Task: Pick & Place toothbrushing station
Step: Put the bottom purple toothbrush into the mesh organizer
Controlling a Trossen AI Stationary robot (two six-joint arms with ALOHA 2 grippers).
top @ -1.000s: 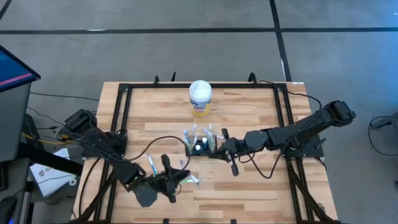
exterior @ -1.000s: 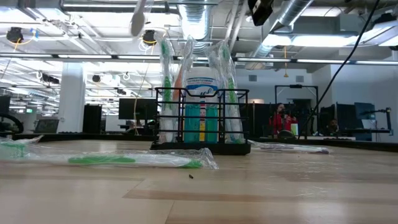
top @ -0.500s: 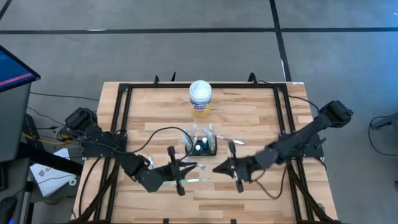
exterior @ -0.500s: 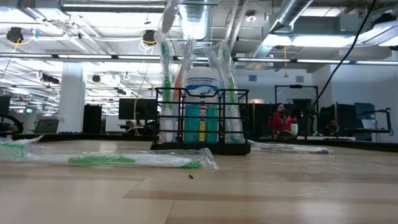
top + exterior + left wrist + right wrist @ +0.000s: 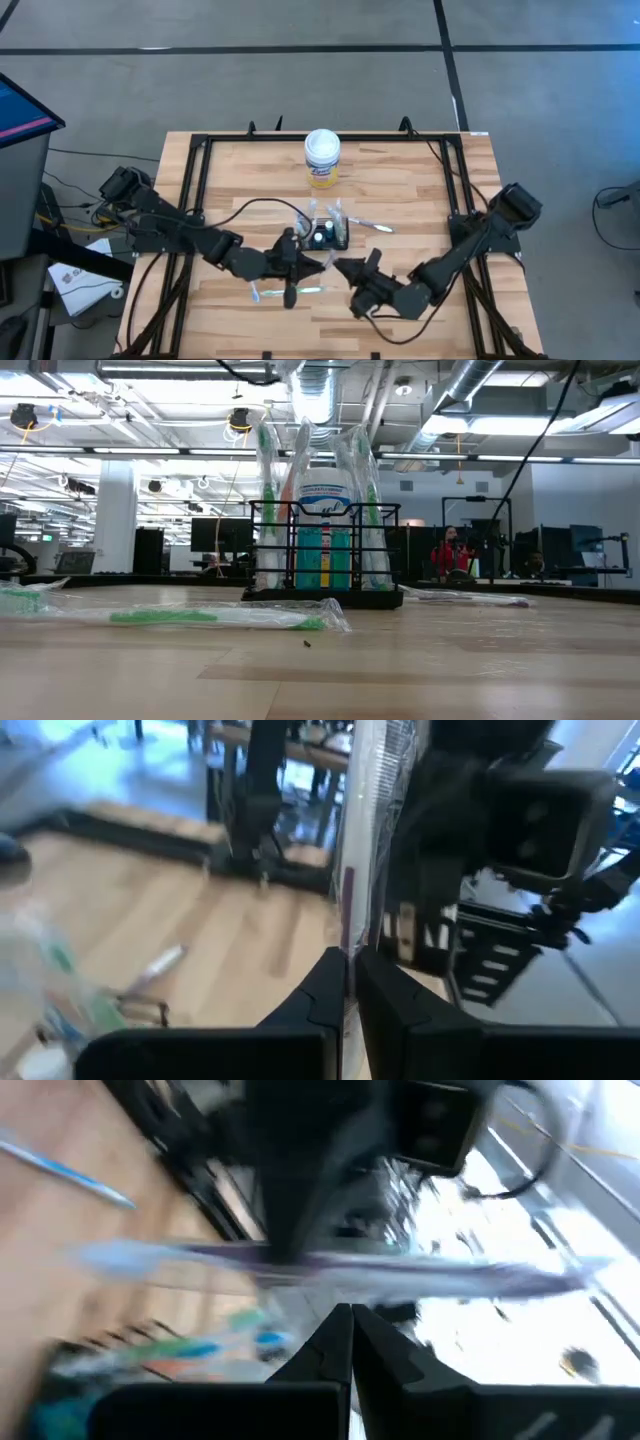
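The black wire-mesh caddy (image 5: 326, 233) stands mid-table with several wrapped toothbrushes upright in it; it also shows in the low view (image 5: 325, 550). My left gripper (image 5: 292, 263) is just near-left of the caddy, above the table, shut on a clear-wrapped purple toothbrush (image 5: 352, 840), which the right wrist view (image 5: 430, 1270) also shows. My right gripper (image 5: 358, 278) is shut and empty, near-right of the caddy, its fingertips (image 5: 345, 1320) pointing at the held toothbrush but apart from it. My left gripper pinches the wrapped toothbrush between its two fingers (image 5: 330, 982), at a place partway along its length (image 5: 300, 1262). The fingers lie across the brush. The brush is lifted clear of the table and sticks out on both sides of the fingers.
A green wrapped toothbrush (image 5: 290, 292) lies on the table near the left gripper and shows in the low view (image 5: 200, 618). Another wrapped brush (image 5: 370, 226) lies right of the caddy. A white-lidded, yellow-labelled canister (image 5: 322, 158) stands at the far middle.
My left gripper has moved from the near-left toward the caddy and the table's right, carrying the wrapped toothbrush clear of the table. My right gripper has drawn back from beside the caddy toward the table's near edge and turned to face the left gripper.
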